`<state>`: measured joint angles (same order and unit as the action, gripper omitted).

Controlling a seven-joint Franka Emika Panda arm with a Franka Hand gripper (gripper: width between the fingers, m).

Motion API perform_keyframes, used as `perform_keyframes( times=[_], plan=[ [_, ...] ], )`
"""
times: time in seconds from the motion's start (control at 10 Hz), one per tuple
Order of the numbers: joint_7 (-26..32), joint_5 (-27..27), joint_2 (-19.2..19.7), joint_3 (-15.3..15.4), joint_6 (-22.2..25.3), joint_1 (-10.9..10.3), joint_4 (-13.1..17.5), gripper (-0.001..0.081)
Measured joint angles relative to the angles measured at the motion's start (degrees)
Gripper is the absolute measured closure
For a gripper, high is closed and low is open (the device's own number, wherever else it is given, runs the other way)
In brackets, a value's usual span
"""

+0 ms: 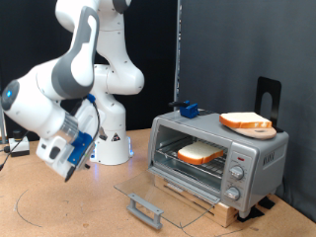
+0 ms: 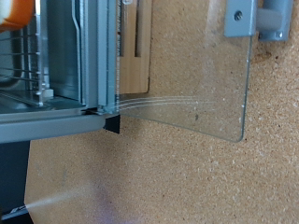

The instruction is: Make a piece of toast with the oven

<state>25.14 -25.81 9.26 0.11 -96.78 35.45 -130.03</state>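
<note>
The silver oven (image 1: 219, 151) stands on a wooden board at the exterior view's right. Its glass door (image 1: 148, 193) is folded down flat, with the grey bar handle (image 1: 144, 209) at the front. The piece of toast (image 1: 200, 152) lies on the wire rack inside. A second slice (image 1: 246, 122) lies on the oven's top. My gripper (image 1: 65, 168) hangs above the table at the exterior view's left, well apart from the oven, with nothing visible in it. The wrist view shows the open door (image 2: 192, 79), its handle (image 2: 258, 19) and the rack (image 2: 19, 79), but no fingers.
A blue object (image 1: 188, 109) sits on the oven's back corner. A black stand (image 1: 269, 97) rises behind the oven. The robot's white base (image 1: 111, 138) stands at the back, with cables on the cork tabletop (image 1: 79, 212) at the left.
</note>
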Motion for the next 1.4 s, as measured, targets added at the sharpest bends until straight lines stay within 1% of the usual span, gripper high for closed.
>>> perform_keyframes(
  times=[0.2, 0.3, 0.4, 0.5, 0.7, 1.1, 1.2, 1.4],
  plan=[
    [0.00, -0.58, 4.17, 1.01, -3.38, -0.30, -0.18, -0.0001],
    [0.00, -0.73, 5.49, 1.39, -4.74, -0.60, 0.05, -0.0001],
    [0.00, -0.73, 5.49, 1.38, -4.68, -0.56, 0.04, -0.0001],
    [0.99, -0.98, 5.67, 1.39, -3.48, -0.45, 0.04, -0.0001],
    [2.47, -3.33, 7.02, 1.46, -3.45, -0.39, -0.48, -0.0001],
    [3.60, -4.04, 11.84, 2.56, -10.84, -0.73, -1.76, -0.0001],
    [3.63, -4.03, 13.15, 2.81, -11.67, -0.80, -1.83, -0.0001],
    [3.96, -4.35, 15.35, 3.79, -11.69, -0.91, -2.08, -0.0001]
  ],
)
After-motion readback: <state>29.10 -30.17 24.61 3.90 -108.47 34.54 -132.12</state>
